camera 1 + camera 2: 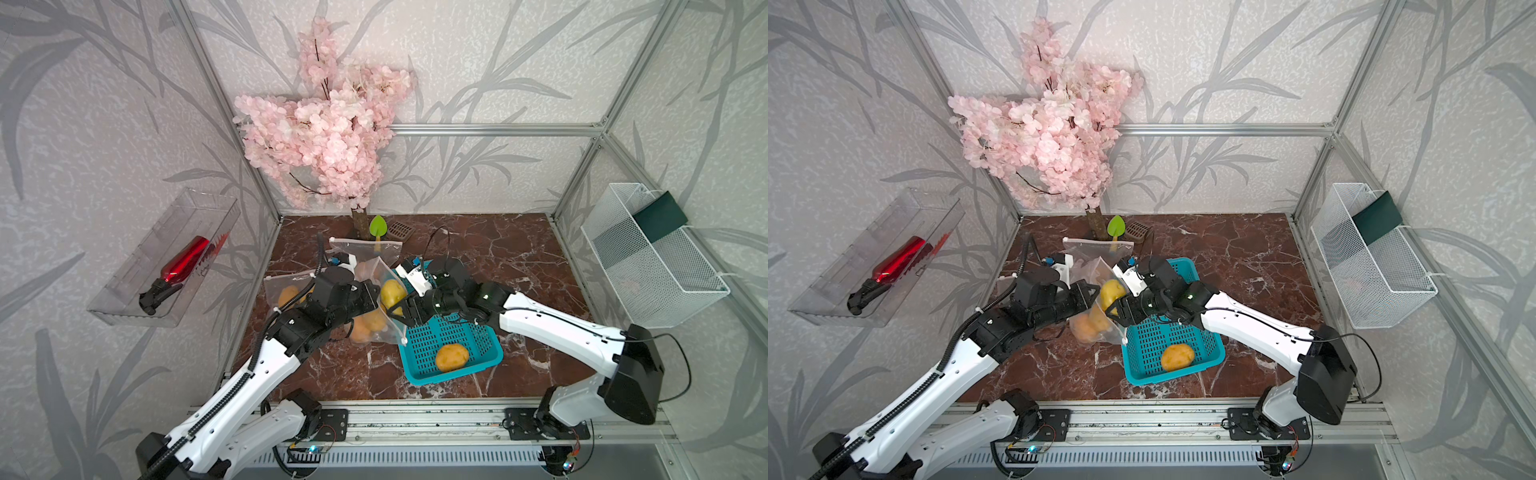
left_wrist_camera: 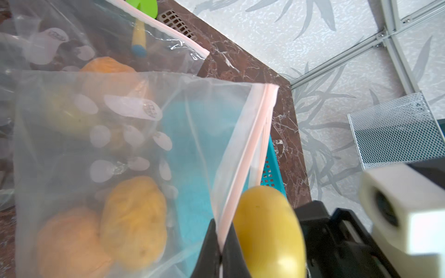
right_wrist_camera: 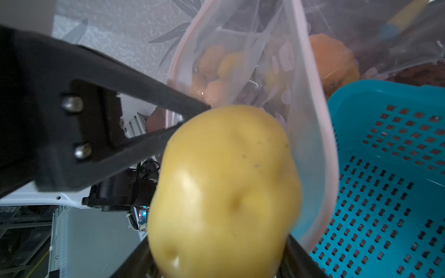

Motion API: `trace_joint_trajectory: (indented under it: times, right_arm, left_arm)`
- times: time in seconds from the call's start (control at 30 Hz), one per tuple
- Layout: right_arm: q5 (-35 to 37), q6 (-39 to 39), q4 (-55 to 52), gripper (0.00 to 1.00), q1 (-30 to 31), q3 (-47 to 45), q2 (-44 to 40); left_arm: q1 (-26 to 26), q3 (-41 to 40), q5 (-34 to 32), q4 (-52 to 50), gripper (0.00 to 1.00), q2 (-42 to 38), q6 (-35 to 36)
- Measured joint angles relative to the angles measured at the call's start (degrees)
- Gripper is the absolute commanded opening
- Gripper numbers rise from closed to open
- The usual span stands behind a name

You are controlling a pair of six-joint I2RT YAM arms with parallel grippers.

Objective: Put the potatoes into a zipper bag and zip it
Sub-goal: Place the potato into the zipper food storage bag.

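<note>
Left tool [image 2: 220, 240]: clenched on the pink zip rim of the zipper bag [image 2: 144, 134], and I see it holding that edge up off the tabletop [image 1: 519, 257].
Right tool [image 1: 398, 308]: gripping a pale potato [image 3: 224, 192] between its black fingers.
Pale potato: greenish-yellow and off the tabletop. It sits right at the bag's open mouth, just beside the left tool. I cannot tell whether it has crossed the rim.
Zipper bag: clear and frosted, with its mouth gaping toward the right tool. It stands just beside the teal basket [image 1: 419, 345].
Potatoes in the bag [image 2: 133, 221]: I can see several yellow-orange ones through the plastic, lying low in the bag.
Potato in the basket [image 1: 452, 356]: one orange potato, lying alone on the perforated floor.
Other bags: one lies flat with a potato inside [image 1: 286, 286], behind the left arm. Another [image 1: 365, 249] lies near the back wall.
Writing: the pale oval prints [image 2: 133, 107] on the bag carry a small logo, too blurred for me to read.
</note>
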Motion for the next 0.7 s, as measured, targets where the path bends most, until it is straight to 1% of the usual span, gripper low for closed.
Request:
trace_joint_trajectory:
  times: [0.13, 0.23, 0.4, 0.5, 0.63, 0.7]
  right_arm:
    - [0.2, -0.1, -2.0, 0.18, 0.0, 2.6, 4.4]
    - [1.5, -0.2, -2.8, 0.22, 0.0, 2.6, 5.5]
    - [3.2, -1.1, -4.8, 0.21, 0.0, 4.2, 8.2]
    - [3.8, -1.1, -5.1, 0.23, 0.0, 5.0, 10.1]
    - [4.0, -1.1, -5.4, 0.34, 0.0, 5.3, 11.6]
    - [4.1, -1.2, -5.8, 0.44, 0.0, 5.3, 11.7]
  left_arm:
    - [0.0, -0.9, 0.4, 0.8, 0.00, -0.8, 0.6]
    - [0.0, -1.9, 0.8, 1.6, 0.00, -2.5, 0.6]
    - [-0.1, -2.2, 0.9, 1.5, 0.00, -4.5, 0.5]
    - [-0.1, -2.5, -0.2, 1.3, 0.00, -5.9, 0.5]
    - [-0.1, -3.0, -2.3, 0.2, 0.00, -7.4, 0.5]
    - [-0.1, -3.0, -3.3, -0.2, 0.00, -7.6, 0.5]
